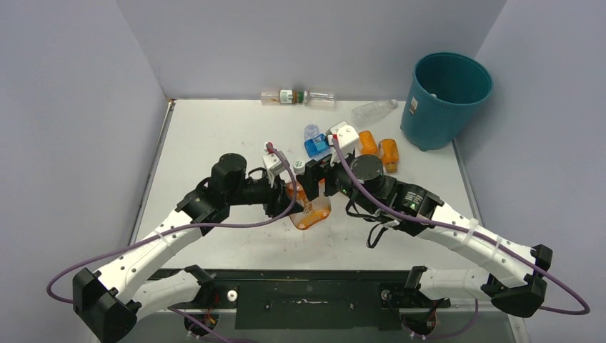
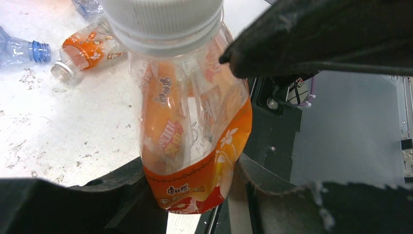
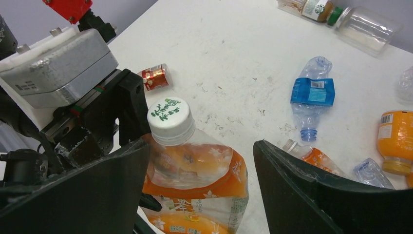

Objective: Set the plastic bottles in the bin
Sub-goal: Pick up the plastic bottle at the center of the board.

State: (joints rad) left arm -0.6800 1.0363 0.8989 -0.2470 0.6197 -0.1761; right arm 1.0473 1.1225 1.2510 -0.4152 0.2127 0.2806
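The large orange-labelled jug [image 1: 311, 211] with a white cap is held in the middle of the table. My left gripper [image 1: 293, 202] is shut on its lower body; in the left wrist view [image 2: 192, 183] both fingers press the jug [image 2: 190, 122]. My right gripper [image 1: 315, 187] is open around the jug's upper part [image 3: 195, 185]. In the right wrist view [image 3: 199, 151] one finger touches it and the other stands apart. The teal bin [image 1: 446, 100] stands at the far right corner. A blue-labelled bottle [image 1: 314, 141] and two orange bottles [image 1: 368, 143] lie beyond the grippers.
A clear bottle [image 1: 371, 112] lies near the bin. Two bottles [image 1: 296, 96], one with a green cap, lie against the back wall. A small red-labelled item [image 3: 155, 78] lies beside the left arm. Grey walls close in the table on three sides.
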